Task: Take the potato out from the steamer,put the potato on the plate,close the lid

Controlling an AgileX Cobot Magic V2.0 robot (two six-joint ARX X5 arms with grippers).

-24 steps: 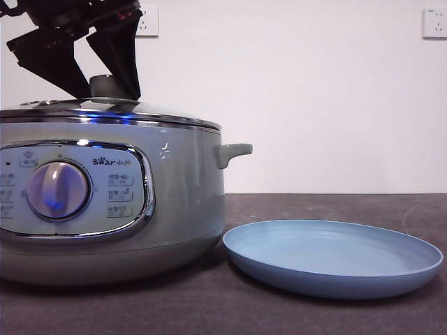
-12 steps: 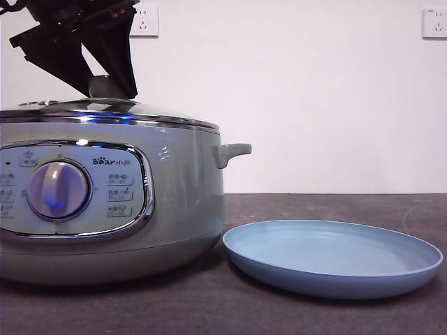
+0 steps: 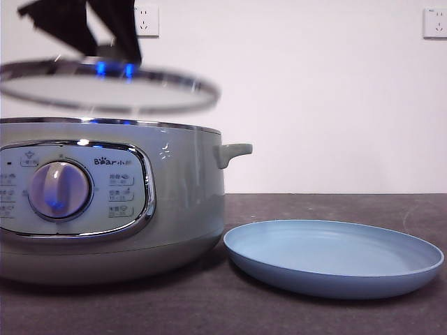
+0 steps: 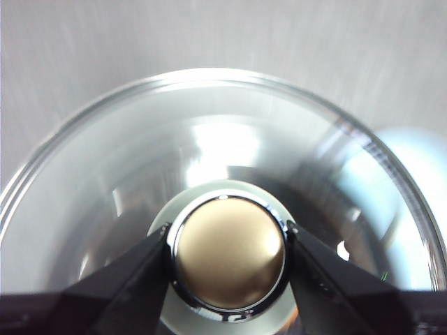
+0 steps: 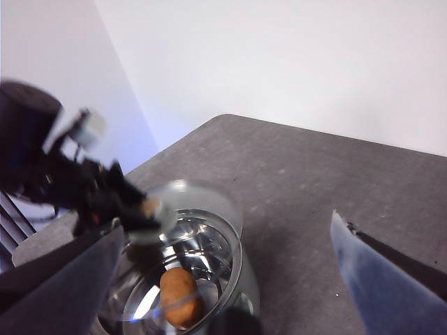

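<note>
Up in the air above the steamer (image 3: 112,202) hangs the glass lid (image 3: 105,87), clear of the chrome rim and blurred, with open space showing between the two. From where I stand the left gripper (image 3: 105,47) comes down from the top edge at about 11 o'clock, its two black jaws pinched on either side of the lid's knob (image 4: 229,251). The left wrist view confirms it: both jaws press against the chrome ring of the knob, whose rounded cap looks golden there, and the glass dome spreads around it.

The steamer sits on the dark table (image 3: 335,317), its control panel with the round dial (image 3: 59,190) facing me and a stubby handle (image 3: 234,151) sticking out at 3 o'clock. Just beside it on that side lies the light-blue plate (image 3: 334,259), with nothing on it.

The right gripper (image 5: 230,279) waits well apart, jaws spread wide. Its camera looks down into the uncovered pot, where the orange-brown potato (image 5: 179,296) lies on the shiny metal bottom, and it catches the left arm (image 5: 63,178) holding the lid over the pot's edge.
</note>
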